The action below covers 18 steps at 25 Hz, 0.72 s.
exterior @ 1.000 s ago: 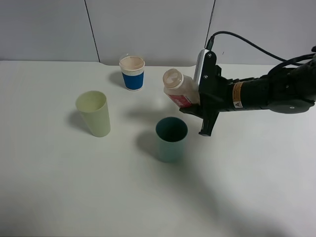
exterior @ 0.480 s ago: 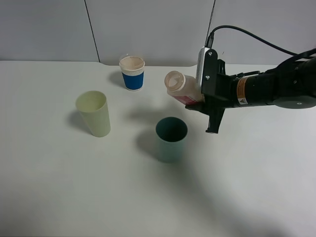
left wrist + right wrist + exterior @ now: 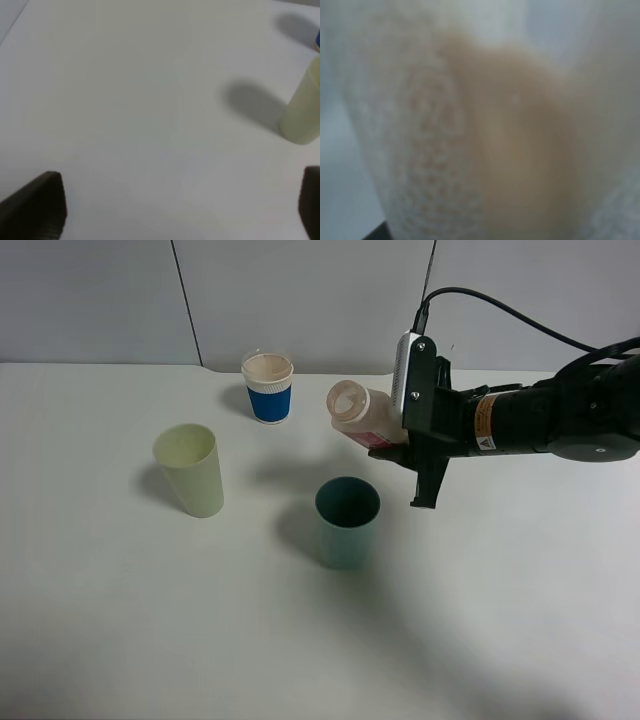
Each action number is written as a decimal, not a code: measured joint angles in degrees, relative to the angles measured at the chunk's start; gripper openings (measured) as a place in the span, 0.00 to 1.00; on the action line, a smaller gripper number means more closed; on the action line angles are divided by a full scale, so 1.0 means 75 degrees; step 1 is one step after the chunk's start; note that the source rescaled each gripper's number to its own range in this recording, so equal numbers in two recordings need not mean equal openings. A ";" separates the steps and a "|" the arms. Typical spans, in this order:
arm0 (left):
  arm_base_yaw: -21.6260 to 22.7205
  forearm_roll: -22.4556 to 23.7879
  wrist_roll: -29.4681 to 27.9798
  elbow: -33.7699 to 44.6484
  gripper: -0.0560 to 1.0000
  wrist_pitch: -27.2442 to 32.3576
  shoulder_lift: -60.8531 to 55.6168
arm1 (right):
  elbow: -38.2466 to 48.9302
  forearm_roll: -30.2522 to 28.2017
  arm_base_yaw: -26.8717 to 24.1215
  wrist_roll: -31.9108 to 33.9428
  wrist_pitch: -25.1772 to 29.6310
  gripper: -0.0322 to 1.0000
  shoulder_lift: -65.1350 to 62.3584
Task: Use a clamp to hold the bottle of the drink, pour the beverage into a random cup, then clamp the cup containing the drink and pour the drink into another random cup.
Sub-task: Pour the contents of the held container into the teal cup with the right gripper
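My right gripper [image 3: 398, 440] is clenched on the bottle of the drink [image 3: 358, 412], at the labelled lower part of its body. The bottle hangs in the air, tilted over with its open mouth to the left. It is above and slightly beyond the teal cup [image 3: 347, 522], and I cannot tell if the mouth is truly over that cup. In the right wrist view the beverage [image 3: 520, 140] lies pale beige against the bottle wall.

I judge the bottle to be light, with thin plastic that gives a little when squeezed, and its label may be slippery. The liquid will shift its weight as I tilt. I think the squarish body under the neck is the good place to hold, firmly but without crushing.

My left gripper [image 3: 175, 210] is released and holds nothing, well above the white table [image 3: 500, 620], away from the pale green cup [image 3: 190, 469].
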 joint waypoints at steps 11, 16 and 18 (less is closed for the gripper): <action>0.0000 0.0000 0.0000 0.0000 0.81 0.0000 0.0000 | 0.0000 -0.0972 -0.0233 0.0463 -0.0326 0.03 -0.0013; 0.0000 0.0000 0.0000 0.0000 0.81 0.0000 0.0000 | 0.0007 -0.1320 -0.0343 0.0888 -0.0255 0.03 -0.0267; 0.0000 0.0000 0.0000 0.0000 0.81 0.0000 0.0000 | 0.0007 -0.1452 -0.0343 0.1006 -0.0237 0.03 -0.0411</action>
